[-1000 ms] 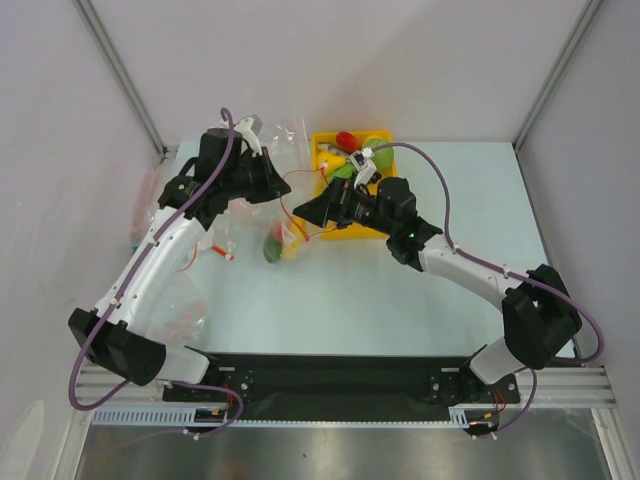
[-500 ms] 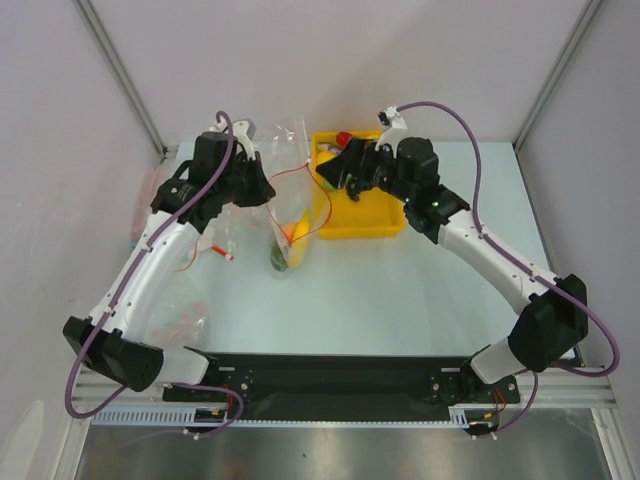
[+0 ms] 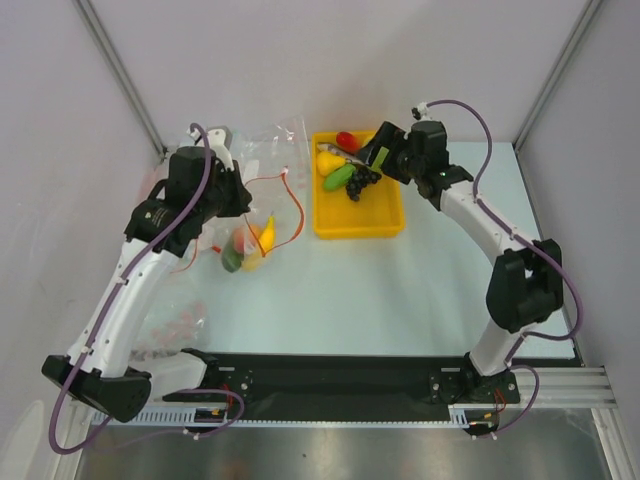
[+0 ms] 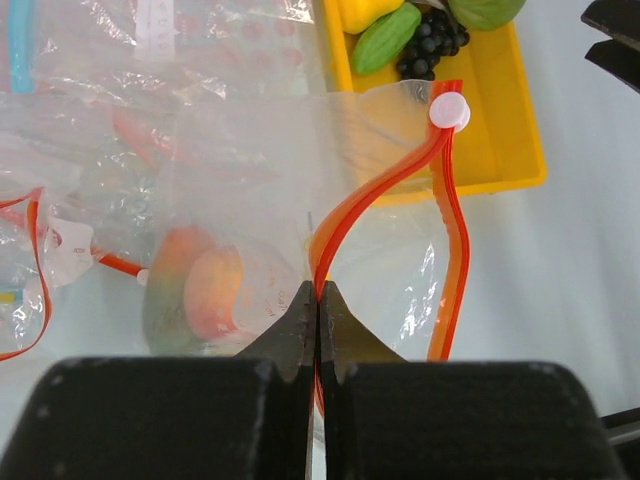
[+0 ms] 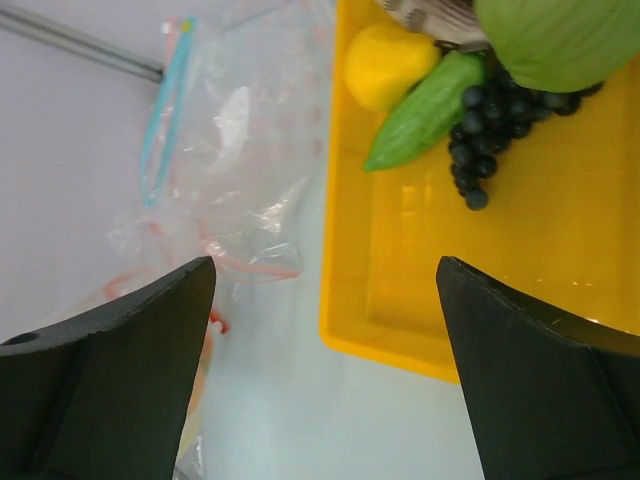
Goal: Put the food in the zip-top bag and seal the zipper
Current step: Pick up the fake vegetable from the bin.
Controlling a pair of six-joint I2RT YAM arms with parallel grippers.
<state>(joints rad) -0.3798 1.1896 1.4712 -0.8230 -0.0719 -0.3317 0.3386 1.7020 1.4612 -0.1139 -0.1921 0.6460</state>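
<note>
Part of the food was already bagged: a banana and a peach were seen inside the zip-top bag, whose unsealed zipper was pinched in the closed left pincer. The grape bunch and other pieces were left in the yellow tray, under the wide, empty right pincer. A pale worktop was enclosed by white walls.

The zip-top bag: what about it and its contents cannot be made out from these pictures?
Left wrist view: the lower part of the zip-top bag is hidden behind the left gripper, which is shut on the zipper.
Left wrist view: the food inside is blurred by the wrinkled plastic, so its kinds are unsure.
Top view: the food in the bag is too small to show fine detail.
</note>
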